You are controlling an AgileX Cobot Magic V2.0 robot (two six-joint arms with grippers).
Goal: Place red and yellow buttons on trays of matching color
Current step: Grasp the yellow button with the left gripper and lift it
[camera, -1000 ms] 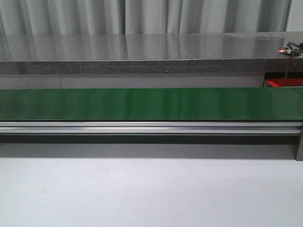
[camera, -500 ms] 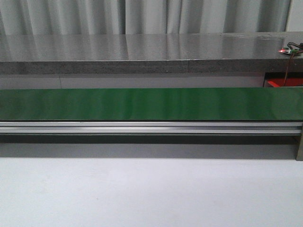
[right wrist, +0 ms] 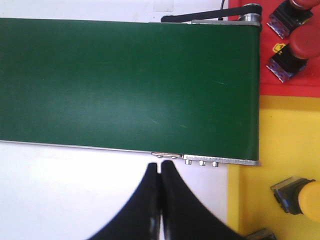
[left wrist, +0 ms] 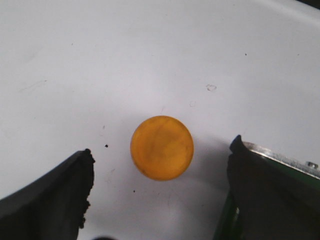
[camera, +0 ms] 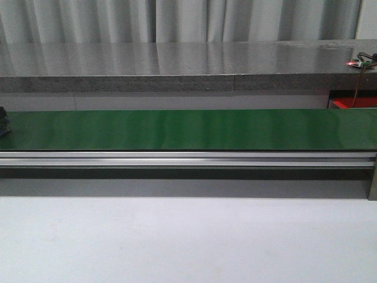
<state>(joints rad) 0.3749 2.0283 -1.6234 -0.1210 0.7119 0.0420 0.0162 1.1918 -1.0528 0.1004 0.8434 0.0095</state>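
**Yellow button framed by the left pincer, not yet gripped**

Yellow button (left wrist: 162,148) lies cap-up on the white bench (left wrist: 150,50), seen from the left wrist cam. The left pincer (left wrist: 161,190) hangs over it w/ both fingers (left wrist: 55,195) spread wide, one each side and both apart from the button. That spread makes sense: the button sits roughly midway in the gap, so a straight drop and squeeze should catch it across its round edge. Judged from this, the step in hand is the approach before the grasp. The drop should stay centred so neither finger lands on the cap.

Right pincer (right wrist: 160,197) is closed, fingers pressed together w/ nothing between, parked over the bench by the near edge of the green belt (right wrist: 125,85). It looks idle, prob. waiting its turn.

Past the belt's end sit the trays: red tray (right wrist: 290,87) already holds two red buttons (right wrist: 297,52), yellow tray (right wrist: 265,130) holds a yellow one (right wrist: 300,197) plus part of another item at the frame edge, too cut off to name. So sorting seems partly done.

Front cam shows only the long belt, w/ a dark bit at its far left edge, poss. part of the left arm; can't tell. No trays clear there.
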